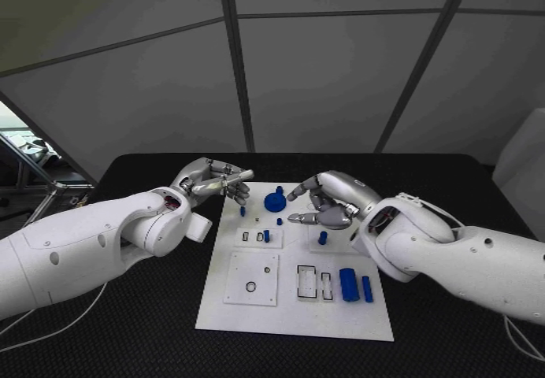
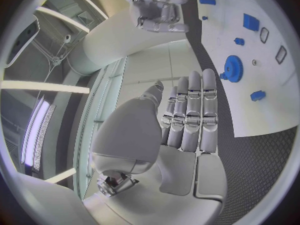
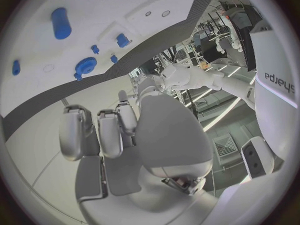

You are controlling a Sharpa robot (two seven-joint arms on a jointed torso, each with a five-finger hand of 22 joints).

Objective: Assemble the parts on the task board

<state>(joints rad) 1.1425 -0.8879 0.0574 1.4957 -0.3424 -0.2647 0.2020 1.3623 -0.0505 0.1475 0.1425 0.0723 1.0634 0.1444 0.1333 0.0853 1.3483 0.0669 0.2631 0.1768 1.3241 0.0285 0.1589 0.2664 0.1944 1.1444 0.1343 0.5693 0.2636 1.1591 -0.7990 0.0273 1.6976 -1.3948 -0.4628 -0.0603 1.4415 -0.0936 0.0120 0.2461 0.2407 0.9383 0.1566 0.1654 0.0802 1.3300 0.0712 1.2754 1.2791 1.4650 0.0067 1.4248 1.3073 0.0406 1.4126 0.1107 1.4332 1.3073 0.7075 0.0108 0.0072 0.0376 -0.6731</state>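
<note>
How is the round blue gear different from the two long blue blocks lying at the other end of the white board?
The gear is round with a toothed rim; the blocks are long and straight. The gear sits at the task board's far end between both hands; the blocks lie at its near end, side by side, away from the hands. Both are blue and rest on the board, unheld.

blue blocks on near half of task board, blue gear between both robot hands at far end

Even, soft light in the head view, black counter dark and matte, white task board bright without glare, faint shadows, both wrist views strongly fisheye-bent at the rim, bright ceiling strips glaring, near fingers slightly soft
</note>
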